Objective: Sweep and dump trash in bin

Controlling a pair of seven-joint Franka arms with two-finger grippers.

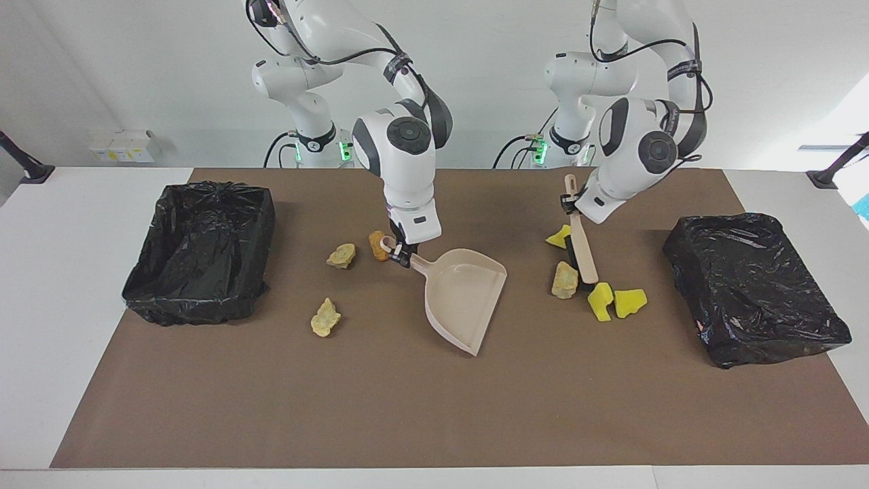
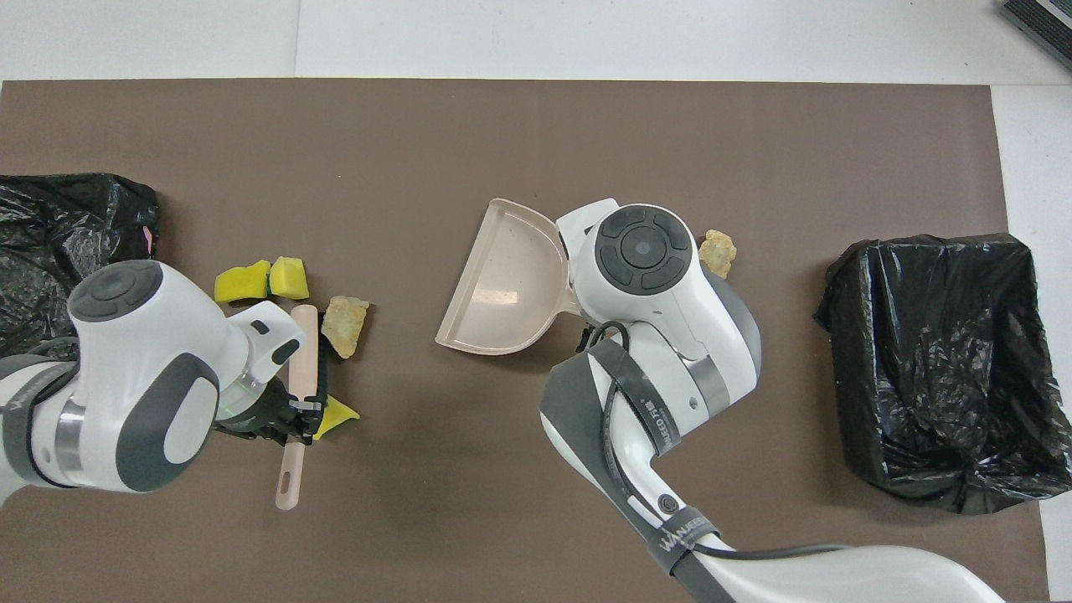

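Your trash is seven small torn foam lumps, all lying on the brown mat (image 1: 434, 407), none in the dustpan or either bin. Four cluster toward the left arm's end: two bright yellow lumps (image 1: 614, 301) side by side, a pale tan lump (image 1: 564, 280) just beside them, and a yellow wedge (image 1: 559, 236) nearer the robots. Three sit toward the right arm's end: an orange-brown lump (image 1: 377, 244), a tan lump (image 1: 341, 255) beside it, and a yellowish-tan lump (image 1: 325, 318) farther from the robots.

Your left gripper (image 1: 569, 202) is clamped on the handle of the beige hand brush (image 1: 582, 244), whose head rests among the four-lump cluster, touching the tan one. Your right gripper (image 1: 400, 255) is closed on the handle of the beige dustpan (image 1: 465, 295), which lies at mid-table with nothing in its tray.

You have two bins: an open black-lined bin (image 1: 204, 251) at the right arm's end, showing only its liner, and a second black-bagged bin (image 1: 753, 285) at the left arm's end.
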